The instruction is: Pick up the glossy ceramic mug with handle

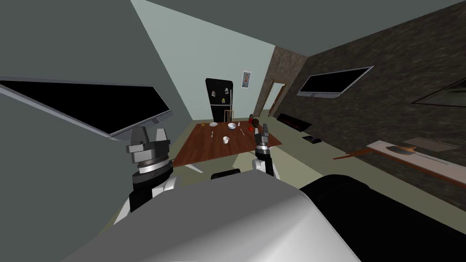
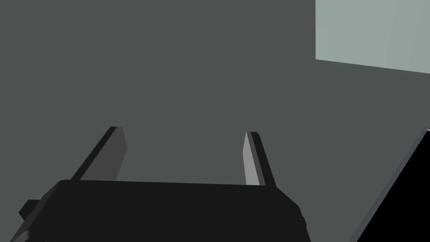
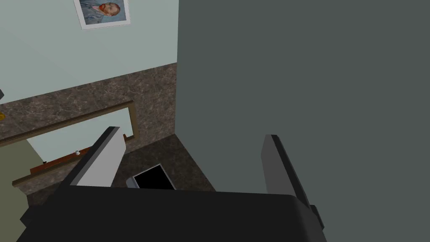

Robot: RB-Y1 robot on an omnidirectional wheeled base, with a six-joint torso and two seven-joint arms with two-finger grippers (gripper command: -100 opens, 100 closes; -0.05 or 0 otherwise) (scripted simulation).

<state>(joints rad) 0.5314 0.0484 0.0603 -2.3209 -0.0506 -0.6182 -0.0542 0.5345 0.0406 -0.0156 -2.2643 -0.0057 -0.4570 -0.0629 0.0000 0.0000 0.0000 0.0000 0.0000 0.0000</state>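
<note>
The white mug [image 1: 225, 139] with a handle stands upright on the brown table [image 1: 205, 148] some way ahead of me, near the table's middle. My right gripper [image 1: 263, 131] is raised in front of my chest, short of the table's near right corner and to the right of the mug. Its fingers [image 3: 103, 157] stand open around nothing, and the same goes for the right gripper [image 3: 191, 132] in its wrist view. My left gripper [image 1: 148, 135] is held up at the left, close to a grey wall, far from the mug. The left gripper [image 2: 184, 131] is open and empty.
On the table also lie a bowl [image 1: 232, 126], a plate [image 1: 213, 124], cutlery and a red thing [image 1: 250, 128]. A black fridge [image 1: 219, 105] stands behind it. Black screens hang on the left wall [image 1: 91, 107] and right wall [image 1: 334, 82]. A black seat [image 1: 387, 218] stands by the table's near edge.
</note>
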